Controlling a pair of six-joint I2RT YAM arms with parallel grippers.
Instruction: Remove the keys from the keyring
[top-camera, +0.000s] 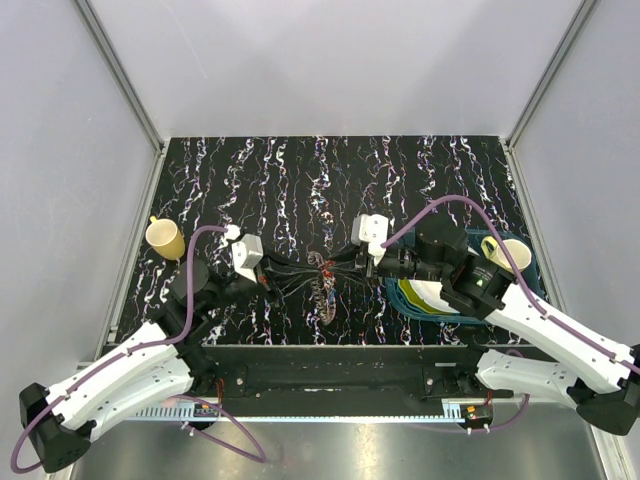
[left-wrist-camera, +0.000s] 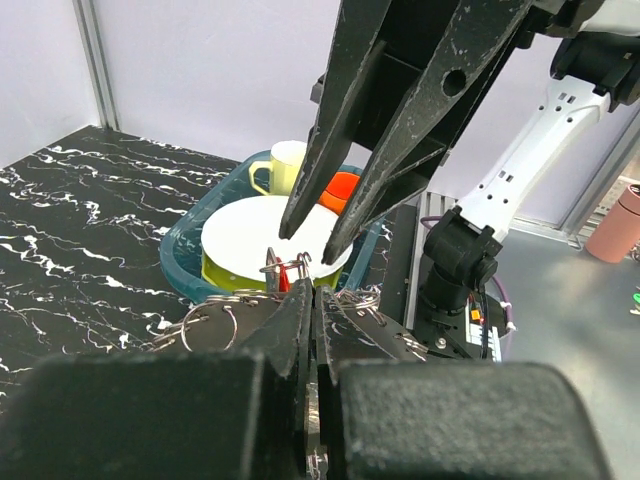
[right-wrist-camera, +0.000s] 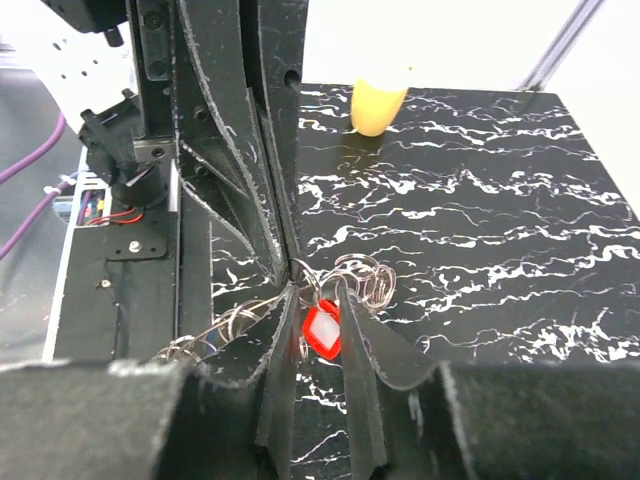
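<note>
The keyring (top-camera: 322, 282) is a silvery cluster of linked rings held high above the table's middle; its rings also show in the right wrist view (right-wrist-camera: 368, 280). My left gripper (left-wrist-camera: 313, 292) is shut on the keyring's rings, its fingers pressed together. A red key tag (right-wrist-camera: 322, 332) hangs from the rings between the fingers of my right gripper (right-wrist-camera: 318, 298), which is open around it. In the left wrist view the right gripper (left-wrist-camera: 312, 240) comes down from above, with the red tag (left-wrist-camera: 286, 274) just under its tips. No blue key shows.
A yellow cup (top-camera: 165, 238) stands at the left of the table. A blue tray (top-camera: 534, 272) at the right holds a white plate (left-wrist-camera: 250, 235), a yellow mug (left-wrist-camera: 285, 165) and something orange (left-wrist-camera: 343, 187). Grey walls enclose three sides.
</note>
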